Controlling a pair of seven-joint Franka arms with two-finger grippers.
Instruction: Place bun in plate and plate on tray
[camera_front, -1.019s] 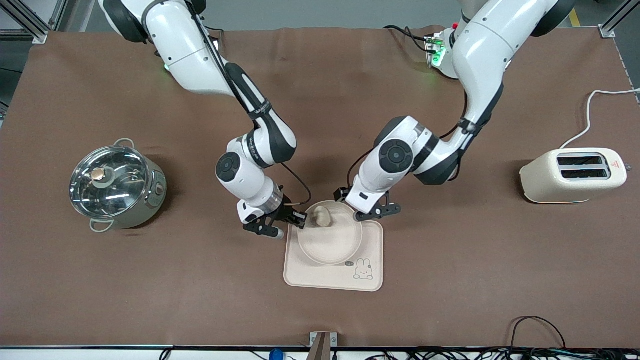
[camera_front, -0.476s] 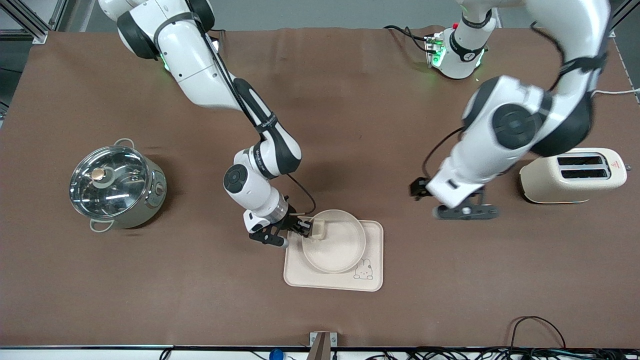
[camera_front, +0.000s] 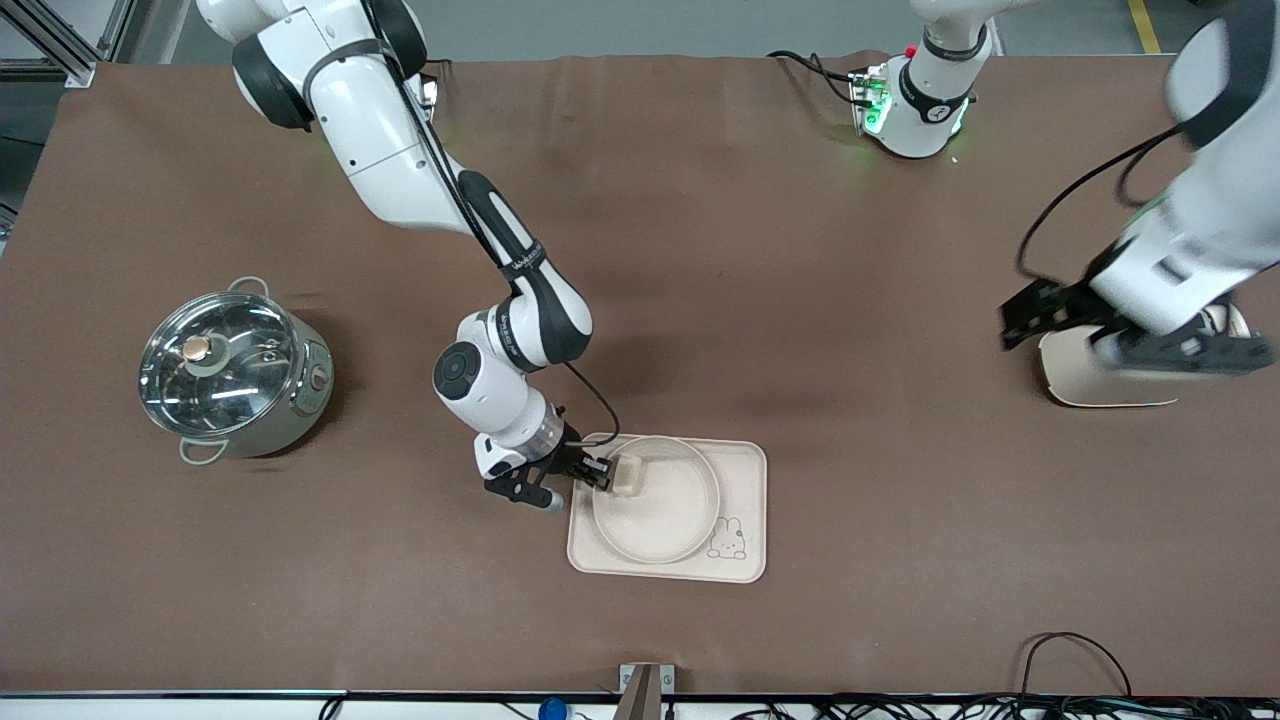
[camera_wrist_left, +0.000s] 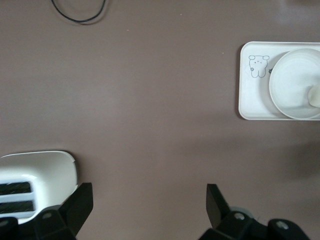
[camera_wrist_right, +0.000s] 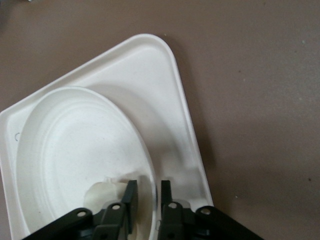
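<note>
Front view: round cream plate (camera_front: 655, 510), raised rim

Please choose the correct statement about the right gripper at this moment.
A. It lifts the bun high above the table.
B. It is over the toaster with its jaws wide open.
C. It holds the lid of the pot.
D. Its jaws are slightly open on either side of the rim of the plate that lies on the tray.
D: the right gripper has its jaws slightly open on either side of the rim of the plate, which lies on the tray.

It was a robotics lab: a brown-clothed table (camera_front: 700, 250) framed by aluminium rails (camera_front: 50, 40) at 10 o'clock, with loose cables (camera_front: 1000, 705) trailing at 5 o'clock.
</note>
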